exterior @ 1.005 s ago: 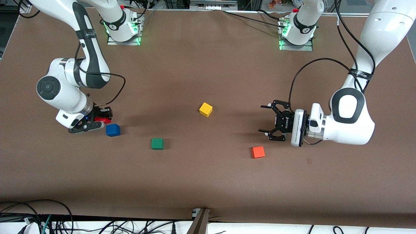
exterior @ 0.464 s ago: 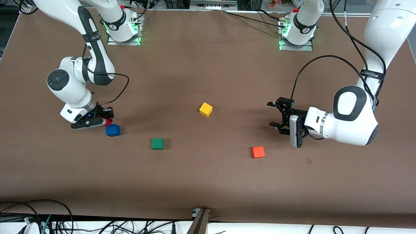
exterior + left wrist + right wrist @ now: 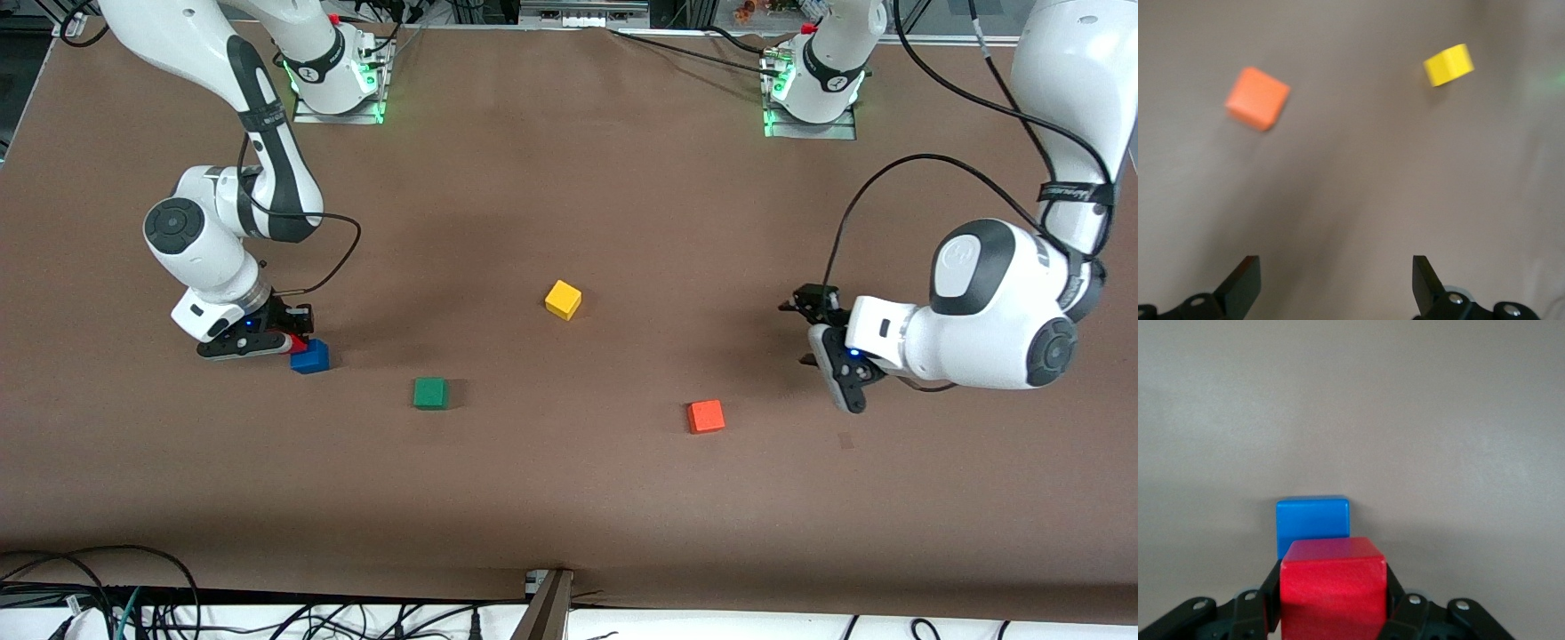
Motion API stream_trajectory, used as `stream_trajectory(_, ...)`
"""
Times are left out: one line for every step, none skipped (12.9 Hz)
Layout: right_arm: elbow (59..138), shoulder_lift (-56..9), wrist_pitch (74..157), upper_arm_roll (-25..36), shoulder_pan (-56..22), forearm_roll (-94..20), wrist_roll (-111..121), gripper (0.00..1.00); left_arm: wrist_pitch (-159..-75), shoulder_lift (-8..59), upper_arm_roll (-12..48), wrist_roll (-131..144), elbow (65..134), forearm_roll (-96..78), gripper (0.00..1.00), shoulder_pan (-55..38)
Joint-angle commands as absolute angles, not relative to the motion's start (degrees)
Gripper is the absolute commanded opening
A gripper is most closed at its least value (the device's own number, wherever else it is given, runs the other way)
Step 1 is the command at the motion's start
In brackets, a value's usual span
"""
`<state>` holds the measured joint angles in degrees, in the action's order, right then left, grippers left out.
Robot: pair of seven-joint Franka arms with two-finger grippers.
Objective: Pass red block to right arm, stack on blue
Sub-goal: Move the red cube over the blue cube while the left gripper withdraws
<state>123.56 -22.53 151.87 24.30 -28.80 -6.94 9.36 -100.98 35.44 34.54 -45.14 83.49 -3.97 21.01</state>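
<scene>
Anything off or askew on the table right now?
Nothing stands out. The right gripper holds the red block squarely, just above the blue block, not yet on it. The left gripper hangs open and empty. The green, yellow and orange cubes sit flat and apart.

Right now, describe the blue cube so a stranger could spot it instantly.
Start at the right arm's end of the table. The right pincer holds the red block there, and the blue cube sits right below it. It is the only deep-blue cube; the green cube lies apart.

Red block (image 3: 1332, 587), blue cube (image 3: 1312, 520)
</scene>
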Motion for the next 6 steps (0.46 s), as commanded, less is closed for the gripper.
stream_trajectory(122.08, -23.38, 152.4, 24.43, -29.18, -6.15, 7.47, 0.05, -100.28, 32.53, 32.53, -37.73, 81.91, -0.97, 1.0, 20.74)
stream_trajectory(121.82, -23.55, 152.4, 24.35, -29.27, -6.33, 7.47, 0.05, -100.2, 30.78, 31.3, -36.31, 81.91, 0.86, 1.0, 20.74)
stream_trajectory(121.29, -23.82, 152.4, 24.26, -29.35, -6.33, 7.47, 0.05, -100.2, 29.8, 31.2, -35.78, 81.83, 3.75, 1.0, 20.74)
stream_trajectory(120.94, -23.99, 152.4, 24.26, -29.62, -6.33, 7.38, 0.05, -100.11, 28.66, 31.03, -34.55, 81.91, 4.13, 1.0, 20.83)
stream_trajectory(120.94, -24.08, 152.4, 24.26, -29.62, -6.33, 7.38, 0.05, -100.02, 28.13, 30.85, -30.63, 81.83, 4.39, 1.0, 20.83)
stream_trajectory(120.85, -24.17, 152.4, 24.26, -29.71, -6.33, 7.38, 0.05, -100.02, 27.17, 30.85, -27.19, 81.91, 4.48, 1.0, 20.74)
